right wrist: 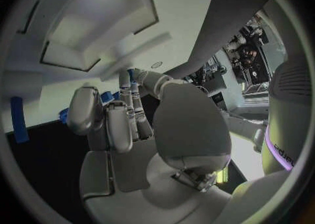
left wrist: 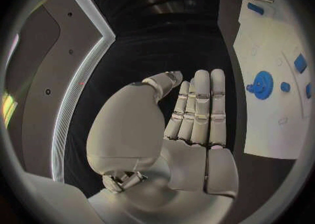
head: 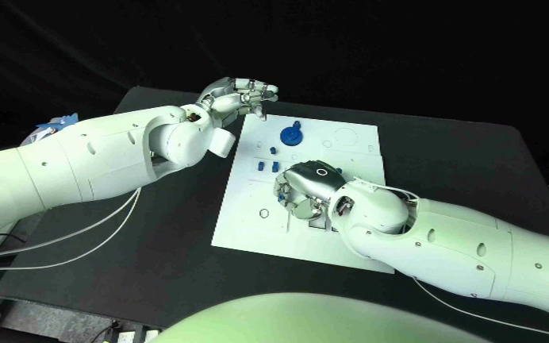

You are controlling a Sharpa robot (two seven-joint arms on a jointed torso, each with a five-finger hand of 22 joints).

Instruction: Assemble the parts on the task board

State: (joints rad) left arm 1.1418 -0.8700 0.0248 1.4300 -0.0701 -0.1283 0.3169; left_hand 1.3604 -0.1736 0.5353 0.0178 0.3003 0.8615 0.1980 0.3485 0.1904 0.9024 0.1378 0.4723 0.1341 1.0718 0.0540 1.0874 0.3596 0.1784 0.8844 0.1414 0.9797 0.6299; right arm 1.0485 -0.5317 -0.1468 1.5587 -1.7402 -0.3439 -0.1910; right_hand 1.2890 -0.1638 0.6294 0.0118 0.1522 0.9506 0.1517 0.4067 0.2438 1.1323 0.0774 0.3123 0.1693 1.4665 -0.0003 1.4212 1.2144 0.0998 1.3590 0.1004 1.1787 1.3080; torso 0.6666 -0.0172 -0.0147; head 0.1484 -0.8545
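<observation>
The white task board [head: 343, 140] lies in the middle of the black table. A round blue part [head: 293, 135] stands near its far edge, and small blue parts [head: 262, 167] lie left of centre. My right hand [head: 307, 190] hangs low over the board's middle with its fingers curled down. In the right wrist view, small blue parts [right wrist: 105, 97] show just past its fingertips [right wrist: 133, 84], and I cannot make out whether it holds one. My left hand [head: 240, 94] hovers off the board's far left corner, fingers straight and holding nothing [left wrist: 197, 113]. The left wrist view shows the round blue part [left wrist: 262, 84].
Bare black table [head: 171, 224] runs left of the board and on its right [head: 458, 160]. White cables [head: 80, 236] trail from my left arm over the near left of the table. A blue strip [right wrist: 18, 119] lies at the board's edge.
</observation>
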